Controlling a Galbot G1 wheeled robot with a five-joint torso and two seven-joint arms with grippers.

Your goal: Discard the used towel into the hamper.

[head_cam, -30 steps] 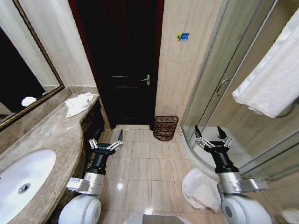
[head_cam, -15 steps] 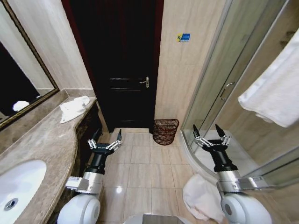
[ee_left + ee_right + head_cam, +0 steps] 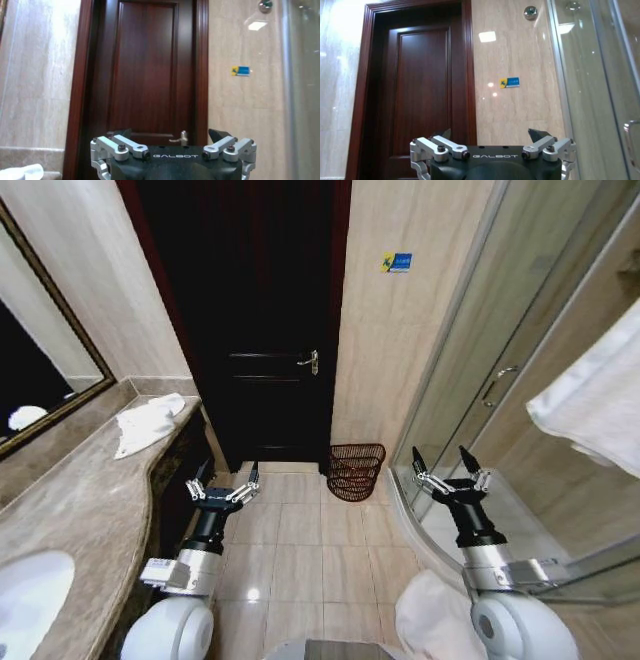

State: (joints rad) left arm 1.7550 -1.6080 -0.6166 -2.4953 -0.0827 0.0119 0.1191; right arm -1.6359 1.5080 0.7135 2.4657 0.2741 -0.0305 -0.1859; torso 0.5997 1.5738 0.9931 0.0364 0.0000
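The hamper (image 3: 355, 470), a small dark reddish-brown wire basket, stands on the tiled floor against the wall, to the right of the dark door. A crumpled white towel (image 3: 428, 617) lies on the floor beside my right arm's base. Another crumpled white towel (image 3: 145, 424) rests on the far end of the marble counter. My left gripper (image 3: 225, 480) is held up open and holds nothing, short of the hamper and to its left. My right gripper (image 3: 447, 465) is likewise open with nothing in it, to the hamper's right. Both wrist views show open fingers, the left gripper (image 3: 170, 137) and the right gripper (image 3: 490, 135) facing the door wall.
A marble counter (image 3: 80, 510) with a sink (image 3: 25, 585) runs along the left under a mirror. The glass shower enclosure (image 3: 480, 390) curves in on the right, with a white towel (image 3: 595, 405) hanging there. The dark door (image 3: 260, 330) is shut. Open tiled floor lies between the arms.
The whole head view has shifted: the counter and sink slid toward the lower left and the floor towel toward the bottom edge. Both arms keep the same raised, open pose.
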